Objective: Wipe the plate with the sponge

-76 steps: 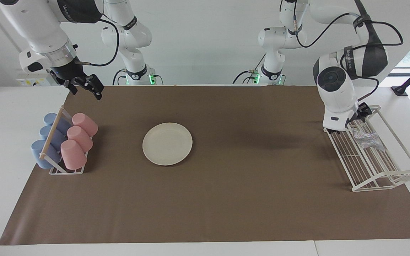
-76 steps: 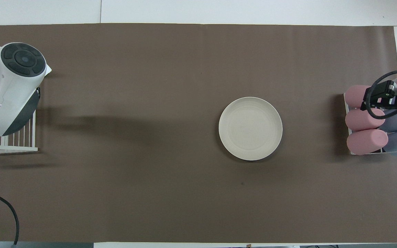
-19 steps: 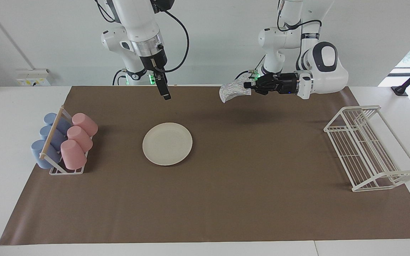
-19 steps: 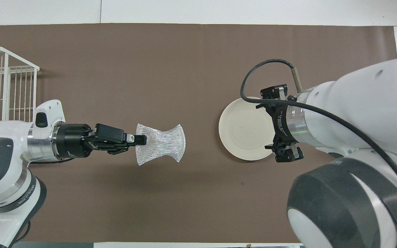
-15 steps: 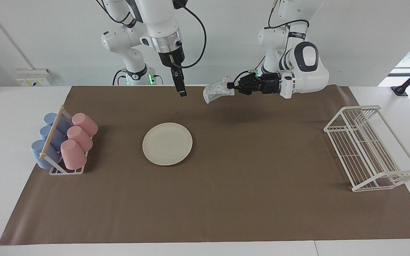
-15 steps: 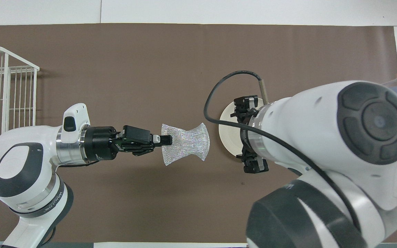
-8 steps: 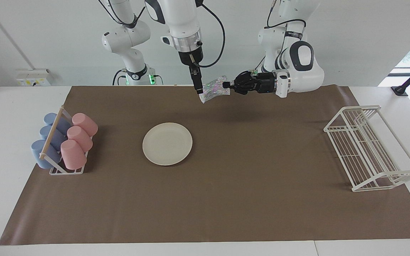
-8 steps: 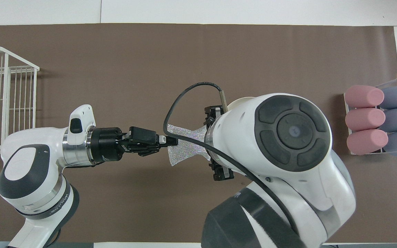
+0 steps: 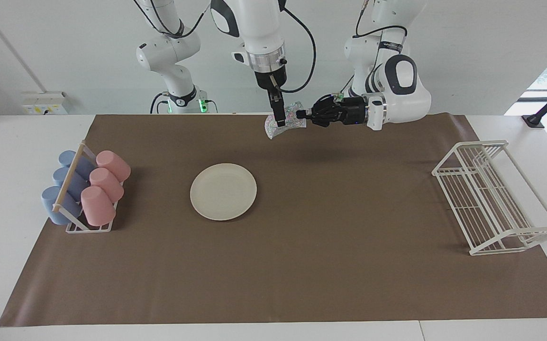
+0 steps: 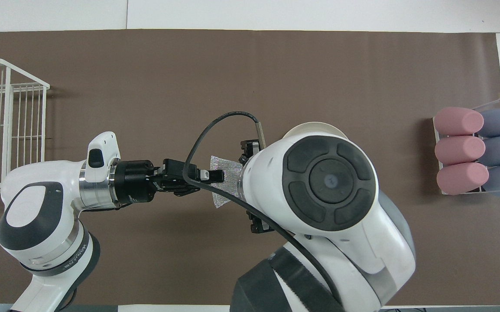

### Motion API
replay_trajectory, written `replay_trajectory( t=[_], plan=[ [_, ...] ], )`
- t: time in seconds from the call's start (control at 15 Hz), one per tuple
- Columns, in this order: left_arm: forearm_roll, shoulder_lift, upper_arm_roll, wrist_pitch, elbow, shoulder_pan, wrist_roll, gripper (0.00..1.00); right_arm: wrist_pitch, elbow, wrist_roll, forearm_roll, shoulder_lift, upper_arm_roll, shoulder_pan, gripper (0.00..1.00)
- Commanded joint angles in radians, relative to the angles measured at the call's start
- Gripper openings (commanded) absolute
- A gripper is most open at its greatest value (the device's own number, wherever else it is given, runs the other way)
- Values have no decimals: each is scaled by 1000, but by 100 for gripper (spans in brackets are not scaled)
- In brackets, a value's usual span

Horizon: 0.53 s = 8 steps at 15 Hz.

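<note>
Left gripper (image 9: 307, 114) holds sponge (image 9: 293, 116) aloft over table (image 9: 330, 199), fingers clamped on one edge. Your right gripper (image 9: 279, 116) points down at sponge's free end; its fingers are apart. Plate (image 9: 223, 191) lies on table, well apart from both.

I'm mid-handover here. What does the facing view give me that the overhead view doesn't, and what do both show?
Only the facing view shows the whole plate lying bare on the mat, the right gripper coming down from above at the sponge, and both held well above the mat.

The overhead view shows more plainly the left gripper pinching the sponge's edge; there the right arm's body covers most of the plate and the right gripper.

Both show the left gripper holding the sponge, the cup rack and the wire rack.
</note>
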Motion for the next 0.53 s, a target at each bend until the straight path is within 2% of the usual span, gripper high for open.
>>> replay_trajectory(
  t=[0.0, 0.47],
  plan=[
    [-27, -35, 12, 32, -34, -26, 17, 0, 10, 12, 19, -8, 11, 1, -1, 100],
    [-25, -35, 15, 23, -35, -25, 17, 0, 43, 0, 13, -8, 8, 1, -1, 100]
  ],
)
